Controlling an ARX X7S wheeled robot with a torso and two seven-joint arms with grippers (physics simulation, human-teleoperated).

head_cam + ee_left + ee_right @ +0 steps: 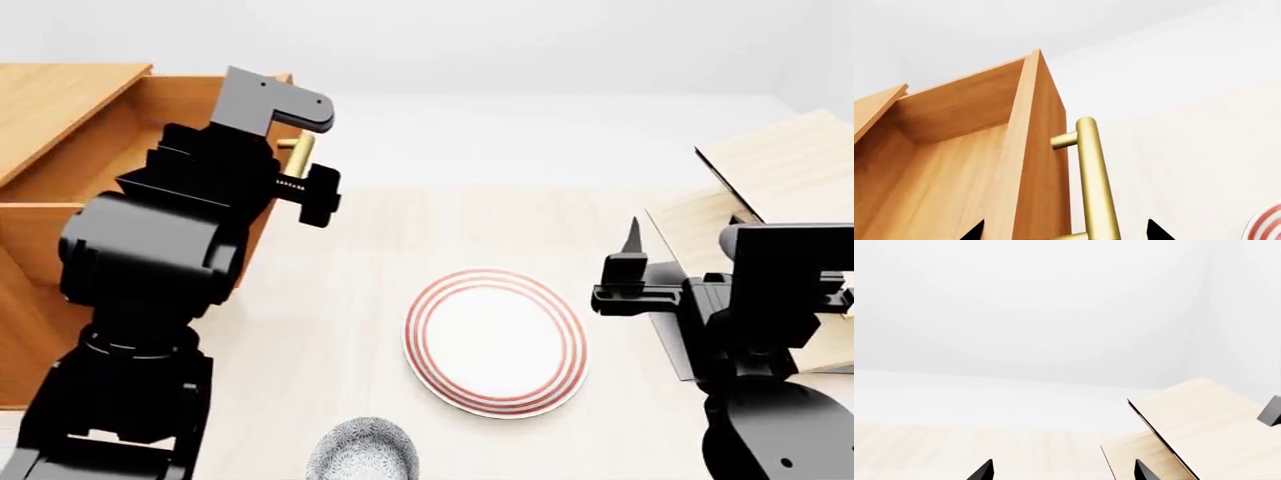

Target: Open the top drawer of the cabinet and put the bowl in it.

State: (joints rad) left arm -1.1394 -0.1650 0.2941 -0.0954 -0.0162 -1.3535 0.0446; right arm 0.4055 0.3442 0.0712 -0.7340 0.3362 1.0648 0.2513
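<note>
The speckled bowl is seen nearest the robot, well apart from both grippers, the red-ringed plate just beyond. The left gripper is held with fingers spread either side of the brass handle of the pulled-out top drawer. The right gripper is held open near the pale rack.

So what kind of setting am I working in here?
Probably a bare simulated tabletop test scene: a pale wood table against blank white walls, holding just a cabinet, a plate, a bowl and a shelf rack.
</note>
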